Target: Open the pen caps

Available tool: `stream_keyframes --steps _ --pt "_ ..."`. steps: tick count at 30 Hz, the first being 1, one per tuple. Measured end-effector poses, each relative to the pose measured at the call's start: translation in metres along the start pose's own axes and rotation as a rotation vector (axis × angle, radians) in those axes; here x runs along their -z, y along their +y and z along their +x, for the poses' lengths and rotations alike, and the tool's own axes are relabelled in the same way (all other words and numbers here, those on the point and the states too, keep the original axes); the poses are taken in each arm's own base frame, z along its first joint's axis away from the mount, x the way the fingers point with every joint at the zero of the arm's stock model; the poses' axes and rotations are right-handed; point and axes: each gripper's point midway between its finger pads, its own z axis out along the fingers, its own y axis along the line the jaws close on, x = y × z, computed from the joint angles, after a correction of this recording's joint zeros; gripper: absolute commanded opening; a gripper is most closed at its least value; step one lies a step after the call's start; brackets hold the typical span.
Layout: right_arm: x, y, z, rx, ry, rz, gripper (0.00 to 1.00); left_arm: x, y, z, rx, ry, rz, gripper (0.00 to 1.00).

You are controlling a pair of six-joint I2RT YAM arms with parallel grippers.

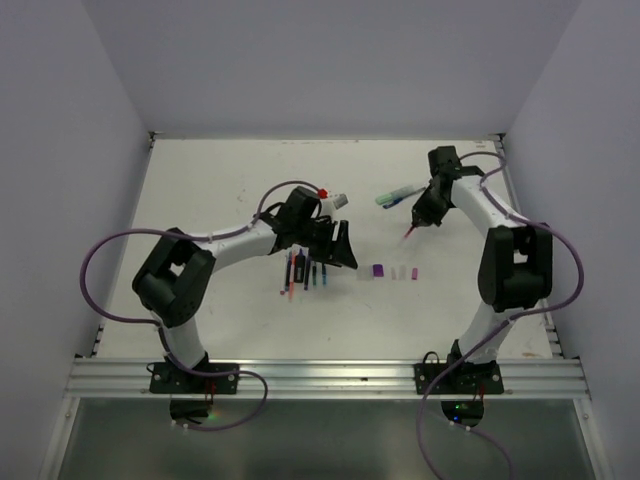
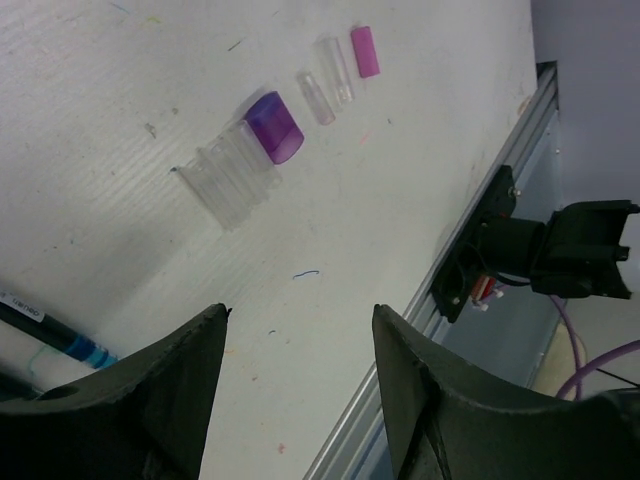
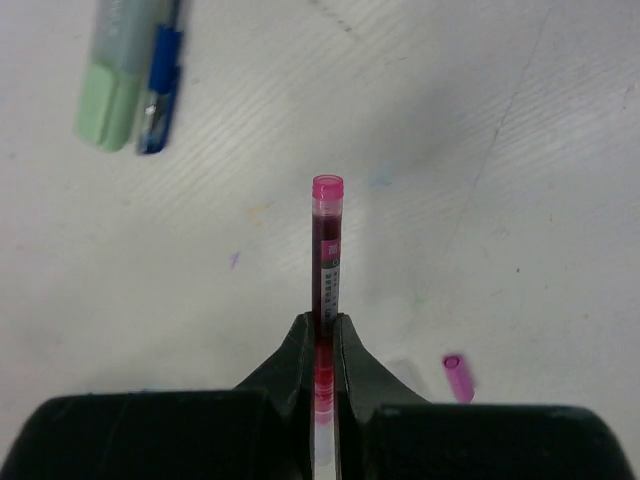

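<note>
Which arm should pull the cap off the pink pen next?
Left. The left pincer is open and empty over the table; the right pincer is shut on the pink pen, whose cap sticks out free beyond it.

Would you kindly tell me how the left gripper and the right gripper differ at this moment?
The left gripper has its jaws wide apart with nothing between them; the right gripper has its jaws shut on a thin dark-red plastic pen. The left gripper faces a translucent purple plastic cap; the right gripper is near a pale green pen. Both are black with two fingers.
</note>
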Motion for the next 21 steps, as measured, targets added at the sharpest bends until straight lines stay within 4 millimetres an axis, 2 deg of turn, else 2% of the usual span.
stream_keyframes --steps 5,9,13,21 --pt "0.066 0.031 0.003 0.076 -0.065 -0.196 0.00 0.007 -0.017 -0.013 0.014 -0.008 0.083 0.63" --pt "0.096 0.055 0.030 0.182 -0.070 -0.291 0.00 0.010 -0.028 -0.021 0.007 -0.019 0.125 0.63" --pt "0.111 0.069 0.061 0.262 -0.050 -0.340 0.00 0.014 -0.036 -0.023 0.010 -0.024 0.147 0.63" --pt "0.120 0.077 0.095 0.334 -0.015 -0.348 0.00 0.026 -0.053 -0.034 -0.010 -0.070 0.181 0.64"
